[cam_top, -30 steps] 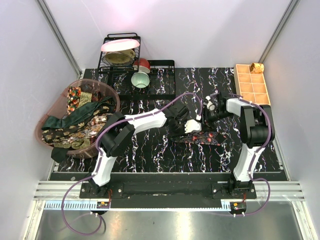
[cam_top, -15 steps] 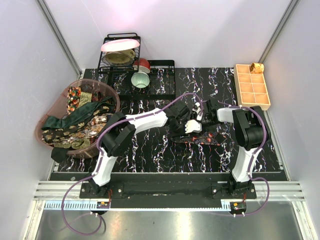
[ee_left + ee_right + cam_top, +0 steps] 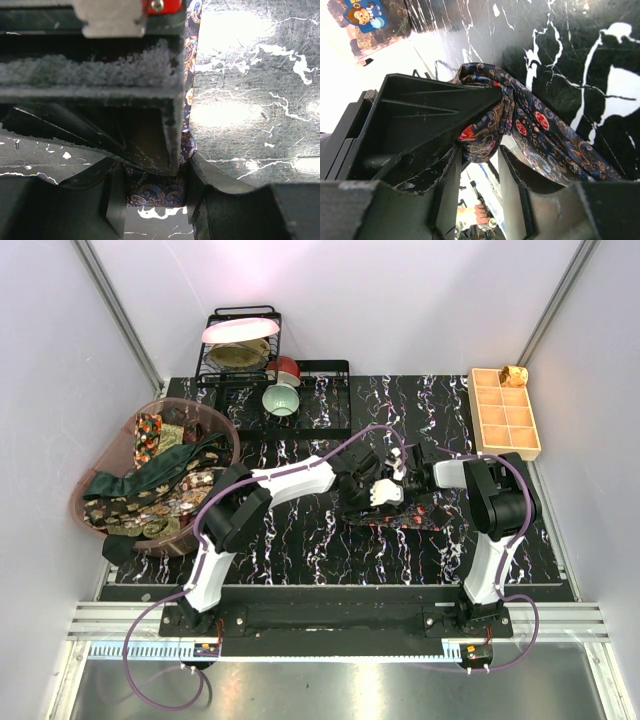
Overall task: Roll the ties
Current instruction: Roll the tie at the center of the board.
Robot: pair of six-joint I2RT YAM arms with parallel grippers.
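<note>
- left arm [image 3: 285, 480]: base at near-L edge of the table [image 3: 300, 550]. Upper link rises to a high elbow, white forearm runs about level to the R, wrist dips toward table centre.
- left gripper [image 3: 376, 490]: low over mid-table, at the L end of the dotted tie [image 3: 412, 517].
- L wrist cam: its fingers [image 3: 235, 207] are partly drawn together w/ patterned fabric filling the gap btwn them, so it's pinching the tie. A thin strip of the fabric runs away along the edge of another black finger w/ a grey fuzzy pad that crosses just beyond.
- right arm [image 3: 497, 502]: base near-R, column goes up, elbow folded tight. Forearm points L, so the two wrists meet nose to nose.
- right gripper [image 3: 405, 472]: just beside the L one, on its far-R side, also low.
- R wrist cam: jaws nipped on a bunched, curled end of the tie. Fabric wraps round one fingertip and the rest trails off flat on the table.
- dotted tie overall: on the table, centre-R, btwn the two arms. It lies roughly L–R, its L part under the grippers.
- other ties [image 3: 150, 490]: heaped in the pink basket [image 3: 235, 440] at the L edge, some draped over the rim.
- tan tray [image 3: 505, 410]: far-R corner, well apart.
- dish rack [image 3: 245, 365]: at the back-L, w/ a bowl [image 3: 282, 400] beside it.
</note>
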